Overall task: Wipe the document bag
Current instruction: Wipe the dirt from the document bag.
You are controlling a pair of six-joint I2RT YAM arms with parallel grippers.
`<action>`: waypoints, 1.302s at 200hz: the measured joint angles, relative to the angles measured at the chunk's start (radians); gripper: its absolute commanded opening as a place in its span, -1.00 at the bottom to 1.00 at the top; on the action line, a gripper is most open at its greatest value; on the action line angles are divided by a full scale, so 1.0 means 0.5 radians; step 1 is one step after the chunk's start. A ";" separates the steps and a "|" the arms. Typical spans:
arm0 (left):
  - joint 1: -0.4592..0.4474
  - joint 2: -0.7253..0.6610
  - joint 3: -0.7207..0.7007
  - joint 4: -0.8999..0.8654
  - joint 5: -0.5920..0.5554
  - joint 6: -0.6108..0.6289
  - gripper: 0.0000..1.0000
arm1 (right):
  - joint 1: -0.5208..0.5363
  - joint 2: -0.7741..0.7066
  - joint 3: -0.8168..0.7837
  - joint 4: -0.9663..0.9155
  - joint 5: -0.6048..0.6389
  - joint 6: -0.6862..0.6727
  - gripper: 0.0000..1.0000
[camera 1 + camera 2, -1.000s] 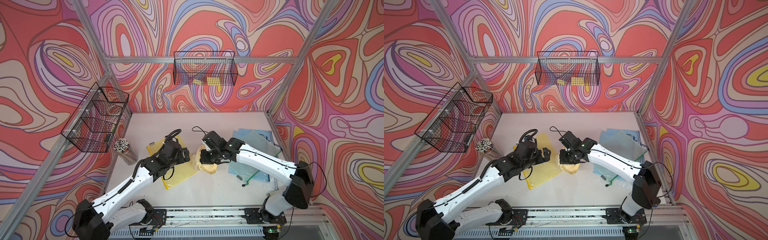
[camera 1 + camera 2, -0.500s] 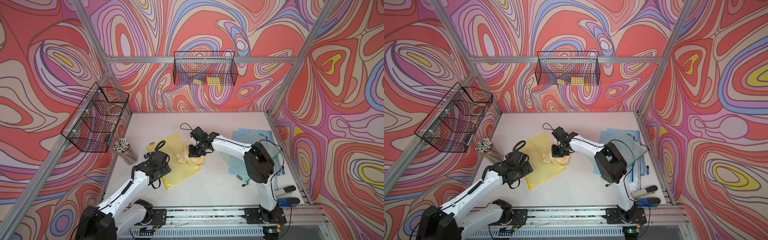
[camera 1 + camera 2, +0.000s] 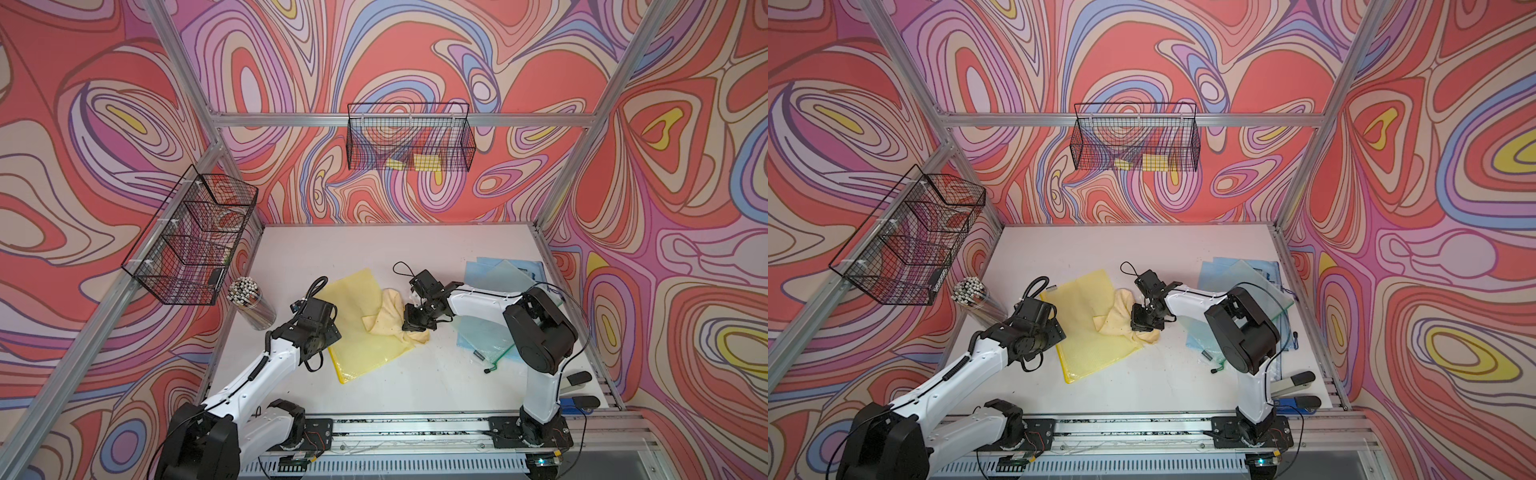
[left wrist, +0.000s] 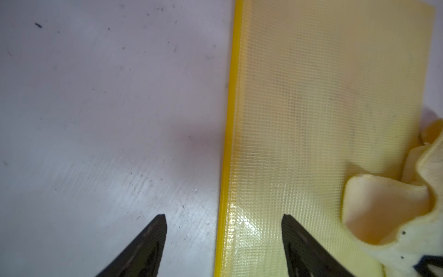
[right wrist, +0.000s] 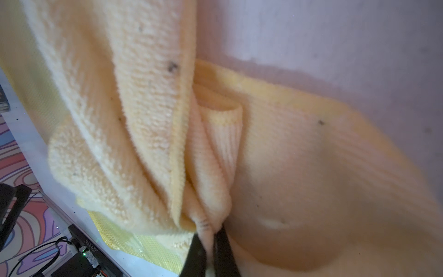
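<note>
Well, the bag (image 3: 357, 336) lies flat near the middle of the table (image 3: 374, 249), thin, probably slick and floppy, so the left gripper (image 4: 224, 215), open astride its stiffer edge, should pin there while the right gripper (image 5: 211, 237), clamped on the cloth (image 3: 388, 316), wipes.

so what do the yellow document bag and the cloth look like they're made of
Yellow document bag: probably translucent soft plastic reinforced with a fine mesh grid, glossy where light glares, with a solid yellow edge strip.
Cloth: likely terry or microfibre, matte, judging by its fuzzy looped pile and soft folds.
</note>
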 measured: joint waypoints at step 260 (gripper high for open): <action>0.064 0.546 -0.067 0.631 0.202 0.124 -0.98 | 0.000 -0.137 -0.194 0.103 0.012 0.102 -1.00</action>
